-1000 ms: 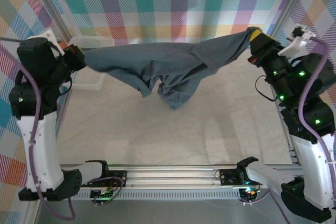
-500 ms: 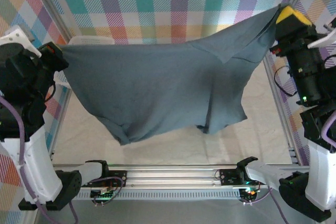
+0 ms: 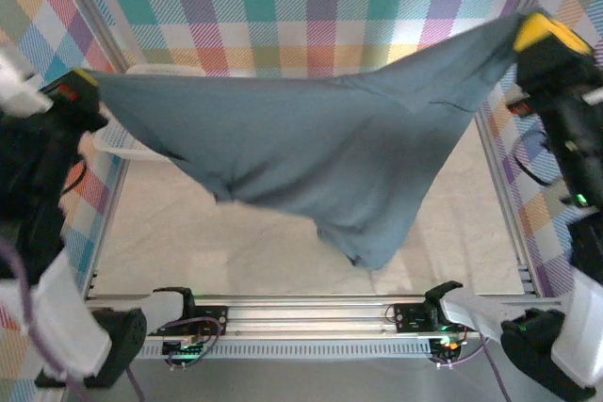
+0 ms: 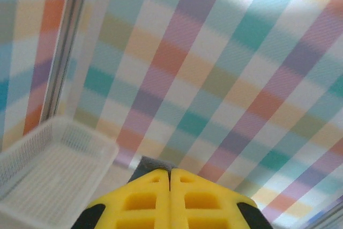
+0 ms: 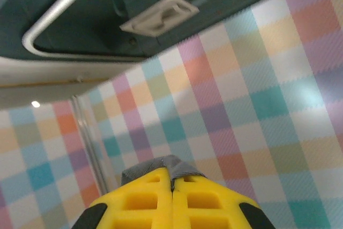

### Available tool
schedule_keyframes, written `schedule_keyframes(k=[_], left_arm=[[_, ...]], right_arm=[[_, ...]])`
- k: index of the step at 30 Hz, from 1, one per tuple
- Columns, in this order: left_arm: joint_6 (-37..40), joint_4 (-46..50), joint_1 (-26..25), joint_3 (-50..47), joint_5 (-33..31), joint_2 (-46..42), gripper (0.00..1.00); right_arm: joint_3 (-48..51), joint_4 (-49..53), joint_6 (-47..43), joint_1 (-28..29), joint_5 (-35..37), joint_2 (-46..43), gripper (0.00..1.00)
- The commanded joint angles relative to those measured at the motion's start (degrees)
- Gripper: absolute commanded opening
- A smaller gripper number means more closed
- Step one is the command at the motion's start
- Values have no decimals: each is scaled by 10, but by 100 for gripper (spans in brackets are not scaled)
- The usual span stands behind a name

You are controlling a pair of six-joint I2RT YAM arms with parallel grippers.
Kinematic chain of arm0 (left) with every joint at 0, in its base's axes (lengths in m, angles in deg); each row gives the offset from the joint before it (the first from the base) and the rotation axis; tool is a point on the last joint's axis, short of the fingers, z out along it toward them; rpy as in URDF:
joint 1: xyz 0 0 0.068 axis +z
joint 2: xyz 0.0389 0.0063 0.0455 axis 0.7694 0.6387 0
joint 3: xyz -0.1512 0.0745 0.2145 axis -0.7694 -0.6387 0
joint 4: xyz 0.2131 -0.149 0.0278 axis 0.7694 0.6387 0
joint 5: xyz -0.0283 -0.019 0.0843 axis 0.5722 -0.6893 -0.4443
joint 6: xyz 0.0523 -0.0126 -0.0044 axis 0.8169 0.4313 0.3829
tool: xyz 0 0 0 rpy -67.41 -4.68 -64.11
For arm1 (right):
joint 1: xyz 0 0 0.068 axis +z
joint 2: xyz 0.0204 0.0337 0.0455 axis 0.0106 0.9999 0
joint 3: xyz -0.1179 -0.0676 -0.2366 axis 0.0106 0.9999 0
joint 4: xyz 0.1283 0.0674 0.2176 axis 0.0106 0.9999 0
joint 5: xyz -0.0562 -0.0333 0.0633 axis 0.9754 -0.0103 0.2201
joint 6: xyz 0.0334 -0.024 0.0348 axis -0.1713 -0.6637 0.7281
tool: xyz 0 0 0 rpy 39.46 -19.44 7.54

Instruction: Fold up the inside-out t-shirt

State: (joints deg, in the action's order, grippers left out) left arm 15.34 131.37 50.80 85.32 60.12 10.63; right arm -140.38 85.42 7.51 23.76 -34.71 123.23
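Note:
The slate blue-grey t-shirt [image 3: 311, 152] hangs spread in the air between both arms, sagging to a point low in the middle, above the table. My left gripper [image 3: 83, 85] is raised at the far left and shut on one corner of the t-shirt; a small tuft of grey fabric [image 4: 147, 163] pokes out past its yellow fingertips [image 4: 170, 171]. My right gripper [image 3: 532, 30] is raised high at the far right, shut on the other corner, with grey fabric [image 5: 161, 167] bunched over its yellow fingertips [image 5: 171, 178].
A white mesh basket [image 3: 141, 143] stands at the back left of the table, partly behind the cloth, also under the left wrist [image 4: 48, 164]. Metal frame posts [image 3: 499, 185] and checked curtain walls close in both sides. The pale table [image 3: 245, 242] lies below.
Both arms have lifted and pulled apart, stretching the t-shirt from a bunched sag into a wide sheet. Its lower edge has swung into a single hanging point.

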Motion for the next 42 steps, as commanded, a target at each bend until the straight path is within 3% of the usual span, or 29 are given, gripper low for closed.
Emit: schedule_keyframes(k=[1,5,9,16,18,22,23,25,29,32,37,40,42], left_arm=[[-5,-52,8,15,-11,-35,0],[8,-92,8,-13,3,-31,0],[9,-120,8,-22,26,31,0],[-3,-189,8,-25,44,202,0],[-2,-207,8,-23,67,265,0],[-18,-227,8,-2,104,411,0],[-22,-225,8,14,104,452,3],[-23,-212,8,64,114,527,31],[-29,-191,12,193,134,636,54],[-50,-181,13,208,154,635,57],[-93,-115,-6,146,238,561,57],[-79,-137,-61,-30,244,449,57],[-75,-198,-108,-205,211,341,57]], right_arm=[[-2,-86,36,-3,-25,-30,0],[-13,-81,29,-3,-4,-4,0],[-55,-56,-6,-3,44,73,0],[-163,-30,-46,-14,110,285,0],[-204,-20,-12,-45,100,352,0],[-376,57,80,-99,58,543,0],[-405,61,90,-104,52,584,0],[-421,46,118,-121,21,632,27],[-414,2,216,-171,-48,670,39],[-414,-2,210,-174,-85,659,43],[-373,104,243,-167,-185,580,44],[-254,163,221,-145,-259,493,45],[-127,186,190,-118,-303,410,46]])
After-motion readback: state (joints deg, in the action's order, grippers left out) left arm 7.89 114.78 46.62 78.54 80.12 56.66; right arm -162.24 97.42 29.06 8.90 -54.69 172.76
